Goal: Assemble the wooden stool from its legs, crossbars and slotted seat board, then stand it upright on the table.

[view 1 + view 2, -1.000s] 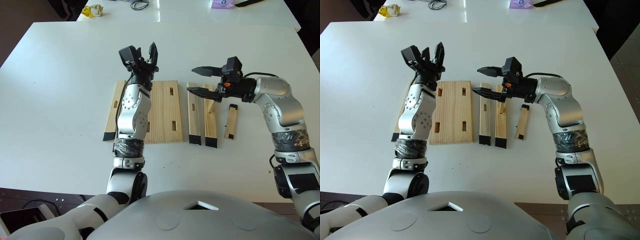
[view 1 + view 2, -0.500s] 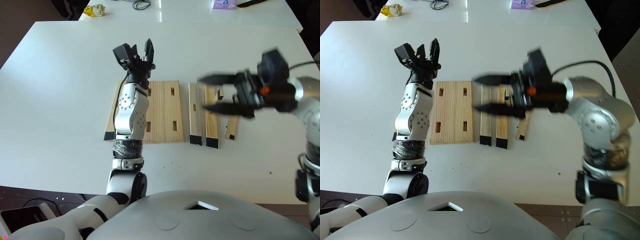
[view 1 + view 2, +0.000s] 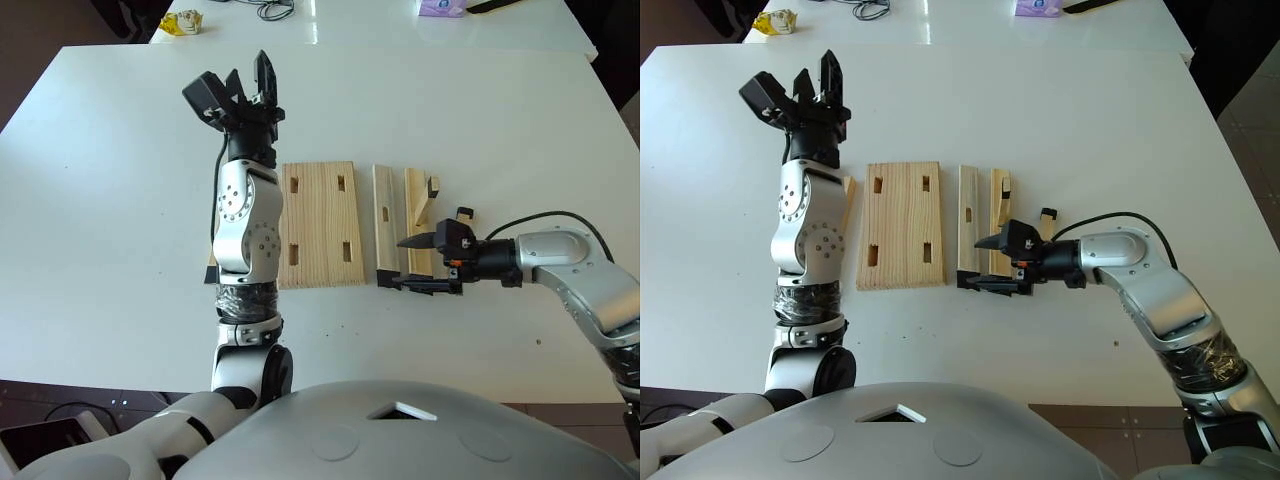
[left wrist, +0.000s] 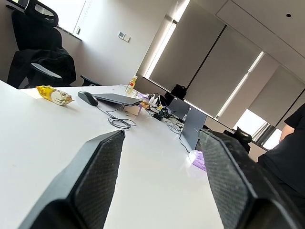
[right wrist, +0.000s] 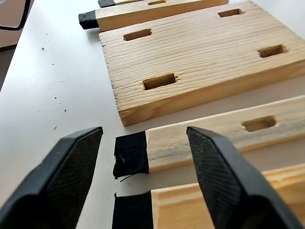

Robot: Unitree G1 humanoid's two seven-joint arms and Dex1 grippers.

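Right gripper [image 3: 398,263] is sitting low and wide open around the black-capped ends of two stool legs [image 3: 386,222], grasping nothing; contact unclear. Left gripper [image 3: 246,78] is hanging raised, spread, empty. Slotted seat board [image 3: 318,225] is lying flat on the table [image 3: 120,180], just beside the legs.

Slotted seat board [image 3: 318,225]: pale wood, rectangular, four oblong slots in two pairs; lies flat on the white desk [image 3: 120,180].

First leg [image 3: 385,215]: long square bar, one slot near mid-length, black cap on the near end; flat, just beside the board's right edge and parallel to it.

Second leg [image 3: 417,205]: same make, flat, just right of the first leg; a short crossbar [image 3: 428,198] stands up from its slot.

Third leg [image 3: 848,192]: left of the board, parallel, mostly hidden.

Loose crossbar [image 3: 1045,220]: short, black far tip; lies right of the second leg.
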